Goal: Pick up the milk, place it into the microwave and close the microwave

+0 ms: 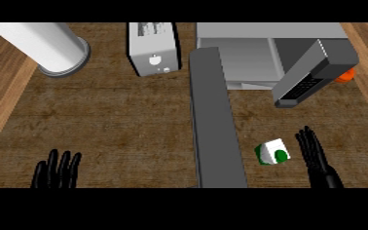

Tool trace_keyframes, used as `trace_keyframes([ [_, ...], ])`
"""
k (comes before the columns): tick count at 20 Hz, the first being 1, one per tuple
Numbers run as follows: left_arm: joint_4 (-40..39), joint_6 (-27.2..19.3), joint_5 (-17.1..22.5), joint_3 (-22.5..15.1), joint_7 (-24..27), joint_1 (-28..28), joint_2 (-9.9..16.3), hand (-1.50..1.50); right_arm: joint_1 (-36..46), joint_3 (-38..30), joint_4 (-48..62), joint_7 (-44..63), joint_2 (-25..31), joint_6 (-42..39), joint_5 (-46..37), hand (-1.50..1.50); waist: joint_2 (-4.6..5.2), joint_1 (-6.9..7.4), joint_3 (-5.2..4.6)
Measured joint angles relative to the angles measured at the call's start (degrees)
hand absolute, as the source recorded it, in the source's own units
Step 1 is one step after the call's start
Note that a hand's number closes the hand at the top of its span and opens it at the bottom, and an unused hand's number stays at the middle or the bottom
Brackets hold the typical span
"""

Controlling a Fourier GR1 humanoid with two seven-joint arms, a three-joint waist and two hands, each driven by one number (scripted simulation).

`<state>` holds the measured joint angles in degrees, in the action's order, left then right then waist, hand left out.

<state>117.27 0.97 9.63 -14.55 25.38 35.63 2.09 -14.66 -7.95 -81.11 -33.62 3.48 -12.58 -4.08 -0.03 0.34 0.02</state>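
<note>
The milk (272,152), a small white carton with a green mark, sits on the brown wooden counter (115,112) near the lower right, just to the left of the right hand (314,156) and apart from it. That hand comes up from the lower edge with its fingers straight and pointing away, holding nothing. The left hand (57,170) shows at the lower left, fingers straight and spread, resting well away from everything else. The microwave (273,53) stands at the far right of the counter with its cavity open. Its long grey door (215,122) swings out toward the robot and runs down the middle of the view, lying between the left hand and the carton. A dark grey panel with buttons (313,75) juts over the microwave's right side, with something orange (346,75) just beyond it. Left of the door stands a white toaster (152,48), and further left a white cylinder on a grey base (50,48).
</note>
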Motion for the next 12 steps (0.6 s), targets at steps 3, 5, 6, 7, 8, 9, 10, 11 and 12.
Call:
trace_keyframes([
  [3, -0.23, 0.47, 0.20, -0.40, 1.32, 1.05, 0.31, -1.50, 2.30, -1.27, 8.24, -6.08, 0.75, 0.57, -1.22, -1.50, 0.01, 0.06, 0.01],
  [5, 0.05, -0.29, 0.06, -0.58, 0.48, 0.30, 0.11, -1.50, 5.17, -1.79, 13.72, -9.09, 1.08, 1.51, -2.24, -1.50, 0.03, 0.06, 0.02],
  [6, 0.17, 0.43, 0.78, -0.20, 1.31, 1.25, 0.67, -1.50, 6.58, -2.44, 16.23, -10.05, 1.60, 1.40, -2.10, -1.50, 0.03, 0.12, 0.02],
  [7, -0.84, 1.34, 1.38, 0.37, 2.94, 1.97, 1.12, -1.50, 7.79, -2.55, 18.00, -10.60, 1.51, 1.81, -2.30, -1.50, 0.02, 0.15, 0.02],
  [8, -0.62, 1.15, 1.22, 0.11, 2.77, 1.98, 1.15, -1.50, 8.39, -2.63, 19.42, -11.73, 1.60, 2.08, -2.50, -1.50, 0.02, 0.12, 0.01],
  [9, -0.50, 1.31, 1.32, -0.04, 3.47, 2.72, 1.22, -1.50, 8.85, -3.09, 21.79, -13.78, 2.17, 1.79, -2.52, -1.50, 0.01, 0.15, 0.01],
  [10, -0.45, 0.98, 0.89, -0.60, 3.65, 3.19, 1.02, -1.50, 9.82, -3.38, 24.65, -16.00, 2.28, 2.15, -2.88, -1.50, 0.02, 0.16, 0.01],
  [11, -0.54, 1.24, 1.26, -0.32, 4.01, 3.47, 1.36, -1.50, 10.61, -3.72, 26.14, -16.81, 2.77, 1.86, -2.70, -1.50, 0.02, 0.14, 0.03],
  [12, -0.78, 1.27, 1.21, -0.23, 4.30, 3.51, 1.56, -1.50, 11.35, -3.98, 28.15, -18.03, 3.08, 2.00, -2.83, -1.50, 0.02, 0.13, 0.02],
])
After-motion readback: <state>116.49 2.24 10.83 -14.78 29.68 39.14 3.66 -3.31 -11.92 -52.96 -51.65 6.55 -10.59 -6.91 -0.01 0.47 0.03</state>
